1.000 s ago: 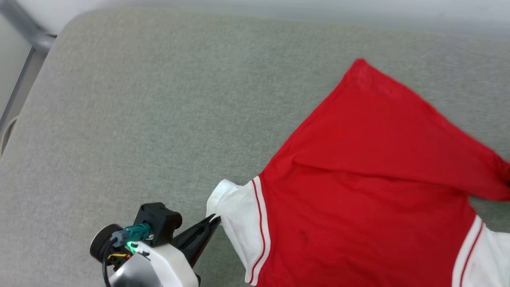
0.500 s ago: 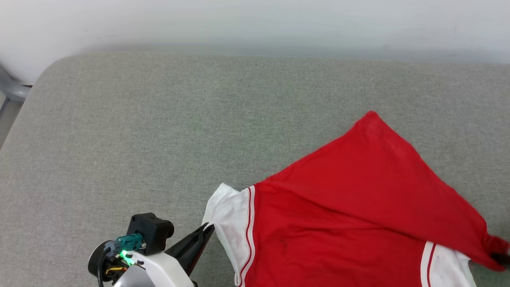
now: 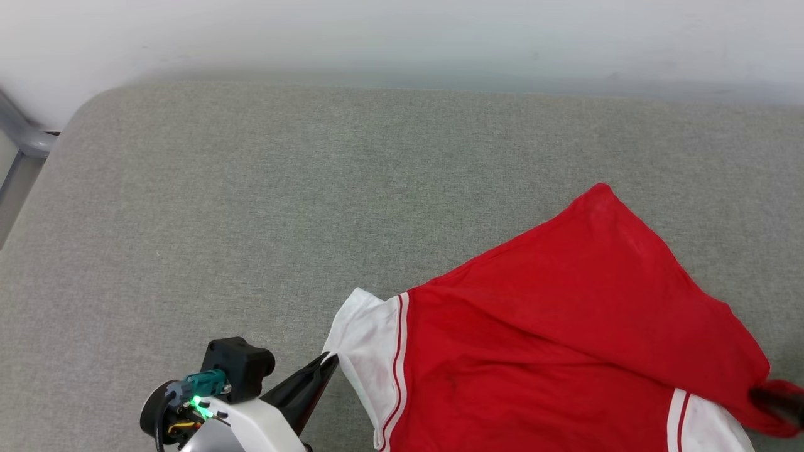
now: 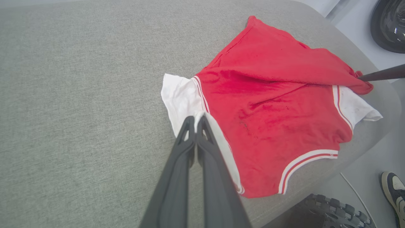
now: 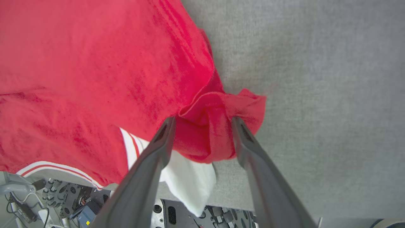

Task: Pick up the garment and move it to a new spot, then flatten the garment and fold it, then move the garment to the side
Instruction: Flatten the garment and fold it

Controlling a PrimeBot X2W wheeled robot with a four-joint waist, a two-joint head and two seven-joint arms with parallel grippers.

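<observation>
The garment [image 3: 553,351] lies on the near right part of the desk [image 3: 251,207], its red body spread flat with a white sleeve at each side. Its far part is folded over toward the near right. This makes a red flap [image 3: 603,270] that slants across the body as a triangle, with its point far and its lower end drawn out to the right, partly over the right sleeve [image 3: 706,427]. In the left wrist view a striped white-and-red band [image 4: 303,163] edges the garment close to the desk's near rim. A few dark smudges mark the red cloth.

The left gripper [image 3: 328,361] sits near, just left of the garment. Its jaws are pressed together on the edge of the left sleeve [image 3: 367,336], and the left wrist view shows white cloth pinched between the tips.

The right gripper [image 5: 202,122] is at the right end of the flap. Its jaws stand wide apart. The flap's bunched red corner [image 5: 218,126] lies loose between the fingers and brushes both.

The desk is covered in grey cloth and has rounded corners. A pale wall [image 3: 402,37] rises behind its far side, and a grey metal frame [image 3: 25,135] stands by its far left corner. Below the near rim, a treaded wheel [image 4: 332,210] and a person's shoe [image 4: 392,193] rest on the floor [image 4: 373,152].
</observation>
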